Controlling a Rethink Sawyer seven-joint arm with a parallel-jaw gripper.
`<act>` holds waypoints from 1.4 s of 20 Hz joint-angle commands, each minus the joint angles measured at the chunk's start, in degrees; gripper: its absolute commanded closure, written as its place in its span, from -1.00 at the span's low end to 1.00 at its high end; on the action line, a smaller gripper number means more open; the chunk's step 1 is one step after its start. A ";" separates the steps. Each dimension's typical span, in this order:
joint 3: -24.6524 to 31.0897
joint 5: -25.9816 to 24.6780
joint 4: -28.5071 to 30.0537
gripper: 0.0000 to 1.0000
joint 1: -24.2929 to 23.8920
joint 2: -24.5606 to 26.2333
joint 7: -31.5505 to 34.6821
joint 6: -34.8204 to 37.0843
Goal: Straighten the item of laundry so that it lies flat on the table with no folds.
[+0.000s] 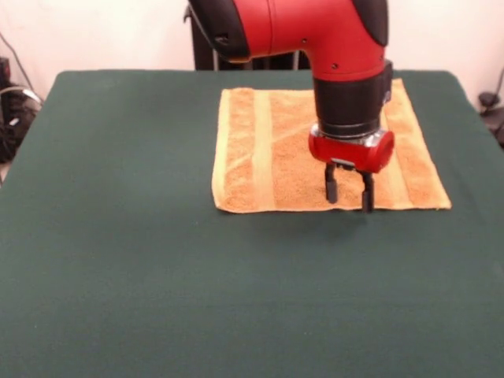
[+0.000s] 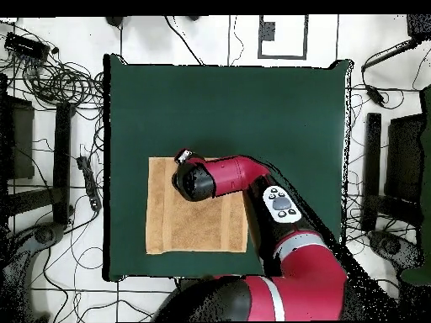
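Observation:
The yellow-orange towel lies spread out on the far right part of the dark green table, with paler bands running from its far edge to its near edge. No fold shows. My gripper is open and empty, pointing straight down over the towel's near edge, right of its middle. I cannot tell whether the tips touch the cloth. In the overhead view the towel lies near the robot's side of the table, and the arm's wrist covers the gripper and part of the towel.
The red arm reaches over the towel's far part. Cables and dark stands lie on the floor around the table. The towel's right corner is close to the table's right edge.

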 commanded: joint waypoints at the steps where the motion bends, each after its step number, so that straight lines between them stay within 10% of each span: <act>1: 5.31 5.51 3.88 -1.00 6.12 6.82 5.60 -0.58; 28: 1.04 15.56 5.03 -1.00 13.01 -0.05 7.36 -0.67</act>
